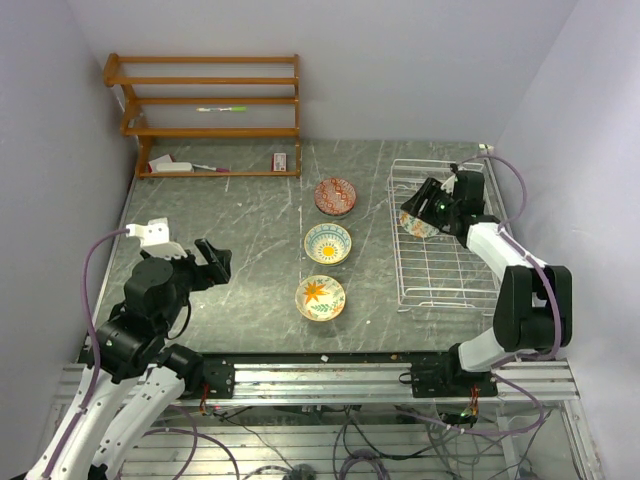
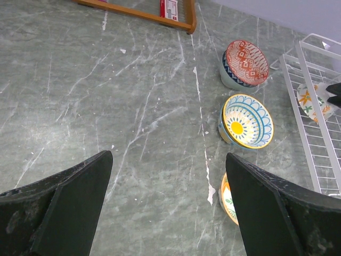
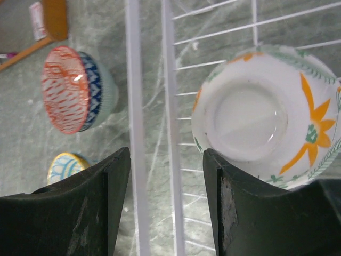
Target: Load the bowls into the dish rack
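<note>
White wire of the dish rack (image 1: pixel 445 275) carries one bowl so far: the cream bowl with an orange flower (image 3: pixel 266 112), tipped on its side against the wall nearest the others. Your right fingers (image 3: pixel 90 208) stand apart beside it, gripping nothing. Three wait in a row on the desk (image 1: pixel 240 260): the red-patterned bowl (image 1: pixel 335 196), the teal-and-yellow bowl (image 1: pixel 328 243) and the orange floral bowl (image 1: pixel 320 297). Your left fingers (image 2: pixel 69 208) hang apart and empty, short of them. Roughly a quarter done, I'd judge.

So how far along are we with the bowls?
Done: one floral bowl sits in the dish rack, with the right gripper open beside it. Nothing is in hand; the left gripper is open too. Left on the table: red bowl, teal-yellow bowl, orange bowl.
</note>
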Robot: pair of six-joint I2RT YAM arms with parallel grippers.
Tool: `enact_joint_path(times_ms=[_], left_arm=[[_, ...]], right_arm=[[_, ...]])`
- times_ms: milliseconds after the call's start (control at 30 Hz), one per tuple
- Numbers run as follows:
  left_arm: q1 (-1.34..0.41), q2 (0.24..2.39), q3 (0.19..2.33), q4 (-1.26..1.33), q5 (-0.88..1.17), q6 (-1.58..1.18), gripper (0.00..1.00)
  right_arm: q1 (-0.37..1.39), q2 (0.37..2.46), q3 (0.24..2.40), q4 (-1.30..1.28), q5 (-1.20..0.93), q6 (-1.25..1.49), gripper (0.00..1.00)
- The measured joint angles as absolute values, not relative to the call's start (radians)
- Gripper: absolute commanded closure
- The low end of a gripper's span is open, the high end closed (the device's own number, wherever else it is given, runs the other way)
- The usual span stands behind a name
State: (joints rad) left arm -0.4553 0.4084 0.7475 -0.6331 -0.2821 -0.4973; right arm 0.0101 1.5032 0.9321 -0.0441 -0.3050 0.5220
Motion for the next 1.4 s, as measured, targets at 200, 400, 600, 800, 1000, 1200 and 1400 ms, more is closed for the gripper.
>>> enact_joint_path(times_ms=[200, 400, 600, 800, 1000, 1200, 1400], left_arm=[[-0.455, 0.394, 0.748, -0.633, -0.282, -0.497, 0.02], [-0.455, 0.390, 0.748, -0.633, -0.281, -0.497, 0.02], [-0.455, 0.382, 0.748, -0.633, -0.275, -0.497, 0.02], [-0.455, 0.370, 0.748, -0.633, -0.272, -0.497, 0.02], [-0.455, 0.370, 0.748, -0.633, -0.264, -0.497, 0.02], [-0.455, 0.370, 0.748, -0.633, -0.262, -0.497, 0.02], [-0.455, 0.371, 0.748, -0.633, -0.260, -0.496, 0.02]], right_arm=[[0.014, 1.541, 0.932, -0.061, -0.230, 0.510, 0.43], [0.014, 1.546, 0.937, -0.076, -0.088, 0.488, 0.43], [0.014, 1.591, 0.974, -0.055, 0.060, 0.463, 0.43], [0.015, 1.603, 0.971, -0.007, 0.215, 0.463, 0.43], [0.018, 1.603, 0.968, 0.039, 0.312, 0.447, 0.43], [0.048, 1.599, 0.968, 0.057, 0.323, 0.420, 0.43], [0.171, 1.552, 0.966, 0.075, 0.287, 0.379, 0.43]])
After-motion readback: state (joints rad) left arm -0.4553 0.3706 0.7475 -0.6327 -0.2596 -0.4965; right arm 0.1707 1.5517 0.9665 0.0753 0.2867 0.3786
